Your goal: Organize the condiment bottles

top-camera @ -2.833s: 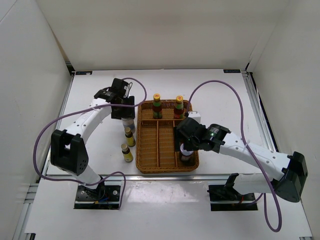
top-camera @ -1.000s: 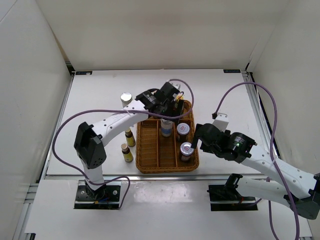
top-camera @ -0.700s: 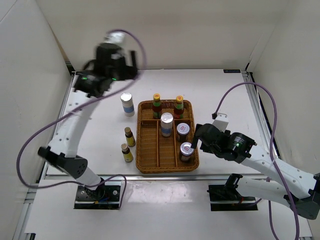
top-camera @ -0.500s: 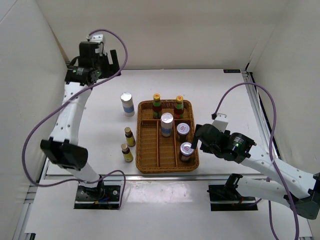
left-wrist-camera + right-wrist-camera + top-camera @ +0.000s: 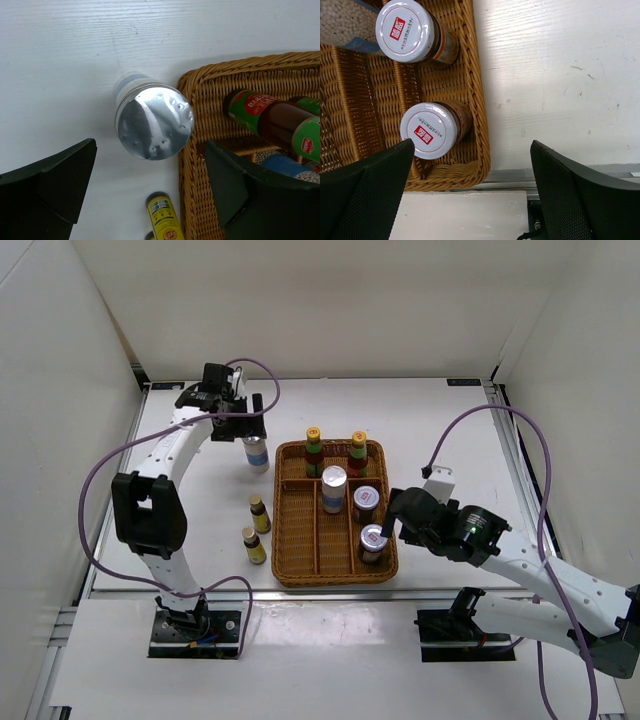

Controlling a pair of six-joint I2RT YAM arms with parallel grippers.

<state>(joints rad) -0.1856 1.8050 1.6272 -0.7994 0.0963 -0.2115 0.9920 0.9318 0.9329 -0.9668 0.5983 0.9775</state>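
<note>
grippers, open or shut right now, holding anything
Left gripper: open, empty, over the white shaker.
Right gripper: open, empty, beside the wicker tray.

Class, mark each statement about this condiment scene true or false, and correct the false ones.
1. Both silver-lidded jars stand in the wicker tray. True.
2. Both tiny yellow bottles are in the tray. False: they stand on the table, left of it.
3. The left gripper has its jaws shut on the shaker outside the tray. False: they stand open above it.
4. A second shaker stands inside the tray. True.
</note>
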